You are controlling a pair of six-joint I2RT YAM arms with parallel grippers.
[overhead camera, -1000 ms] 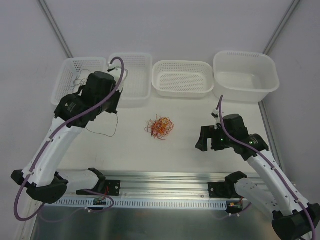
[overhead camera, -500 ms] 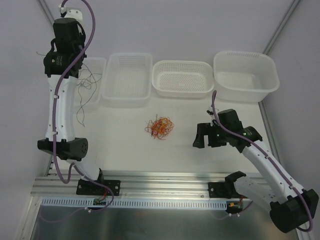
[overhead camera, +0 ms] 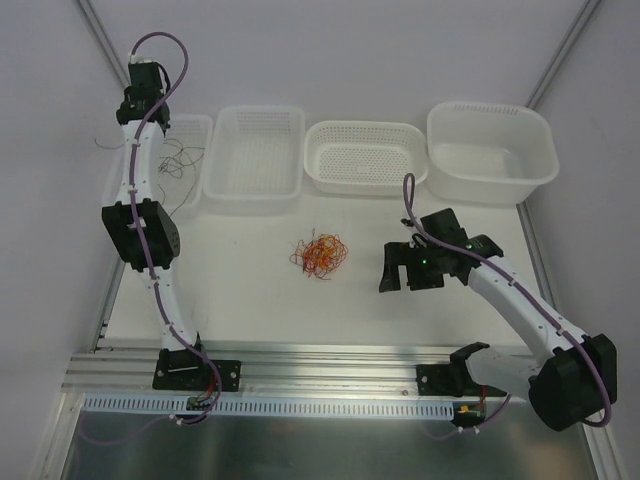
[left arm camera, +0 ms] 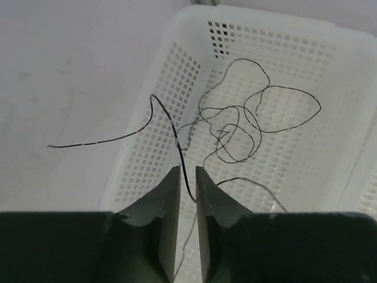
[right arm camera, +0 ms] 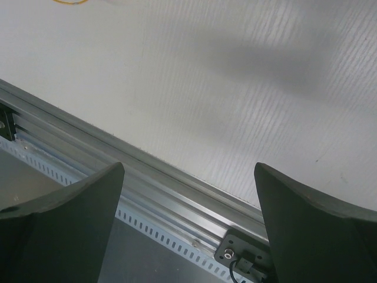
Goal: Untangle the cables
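A small tangle of orange and red cables (overhead camera: 318,254) lies mid-table. One dark grey cable (overhead camera: 178,160) (left arm camera: 235,118) lies looped in the far-left white basket (overhead camera: 197,125) (left arm camera: 159,118), its loose end trailing over the left wall. My left gripper (overhead camera: 133,108) (left arm camera: 187,171) hangs high over that basket. Its jaws stand a narrow gap apart, and the dark cable runs loose through the gap, touching the right finger. My right gripper (overhead camera: 392,272) (right arm camera: 188,171) hovers wide open to the right of the tangle, with nothing between its fingers.
Three more white baskets stand along the back: a shallow one (overhead camera: 255,155), a perforated one (overhead camera: 365,155) and a deep tub (overhead camera: 490,150). An aluminium rail (overhead camera: 320,360) (right arm camera: 147,171) runs along the near table edge, under the right gripper.
The left arm has swung out and straightened over the far-left basket, carrying the dark cable off the table into it; its jaws have parted slightly. The right gripper has drifted left.
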